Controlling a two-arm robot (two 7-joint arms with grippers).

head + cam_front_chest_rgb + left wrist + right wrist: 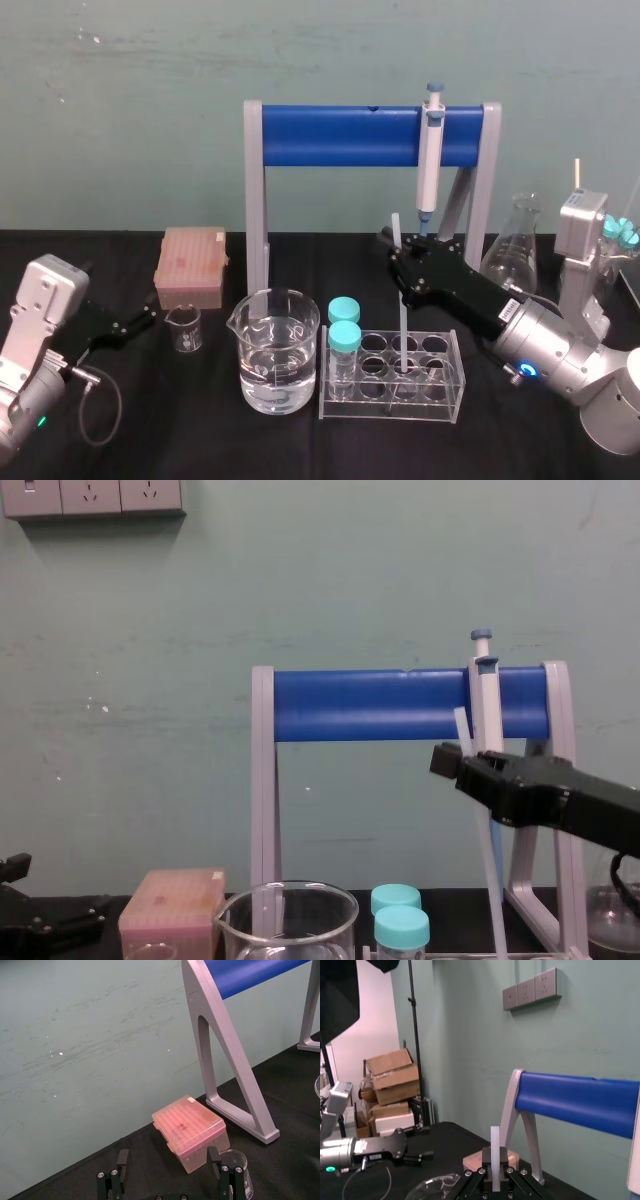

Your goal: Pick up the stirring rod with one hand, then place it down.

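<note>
The stirring rod (400, 300) is a thin whitish stick standing nearly upright, and my right gripper (392, 248) is shut on its upper part. Its lower end reaches down into the clear tube rack (445, 385); whether it rests there is unclear. In the right wrist view the rod (495, 1152) sticks up between the closed fingers of the right gripper (495, 1180). From the chest view the rod (488, 860) slants down from the right gripper (450, 760) in front of the pipette stand. My left gripper (148, 318) lies low at the table's left, open and empty, as the left gripper (168, 1155) also appears from its wrist.
A water-filled beaker (278, 360) stands left of the tube rack, which holds two teal-capped tubes (343, 335). A small beaker (183, 328) and a pink tip box (192, 265) sit near the left gripper. Behind are the blue-barred stand (340, 135) with its pipette (430, 150) and a flask (515, 250).
</note>
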